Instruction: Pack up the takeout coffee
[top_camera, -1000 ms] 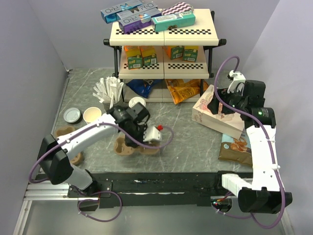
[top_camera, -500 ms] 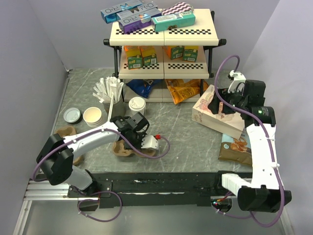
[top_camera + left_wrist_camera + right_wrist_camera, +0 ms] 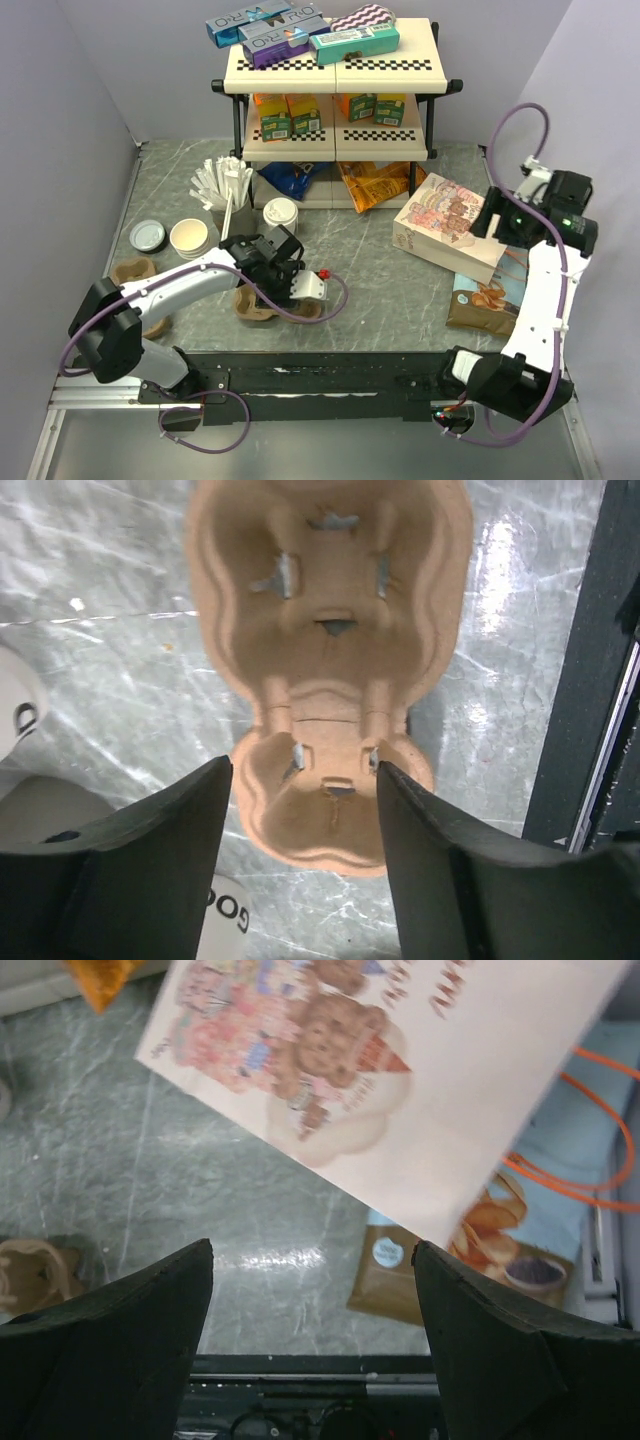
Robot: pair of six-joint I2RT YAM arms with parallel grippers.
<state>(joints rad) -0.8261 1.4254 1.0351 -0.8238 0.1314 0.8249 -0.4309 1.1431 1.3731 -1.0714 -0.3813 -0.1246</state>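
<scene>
A stack of white paper cups with a cream inside stands open at the left of the table. My left gripper (image 3: 275, 290) hangs to its right, low over a brown pulp cup carrier (image 3: 255, 308). In the left wrist view the left gripper (image 3: 303, 780) is open, its fingers (image 3: 170, 860) either side of the near cell of the carrier (image 3: 330, 600); nothing is held. A white cup side with dark print (image 3: 228, 925) shows at that view's lower left. My right gripper (image 3: 495, 222) is open and empty at the far right.
A shelf rack (image 3: 335, 100) of boxes stands at the back. A lidded white cup (image 3: 280, 212), a dark cup of white sticks (image 3: 222, 190), a flat lid (image 3: 148, 236) and another carrier (image 3: 135, 270) crowd the left. A cookie box (image 3: 445, 225) and snack bag (image 3: 485, 298) lie right.
The left gripper came down over the carrier and its jaws have widened. The right arm has swung to the right, off the cookie box.
</scene>
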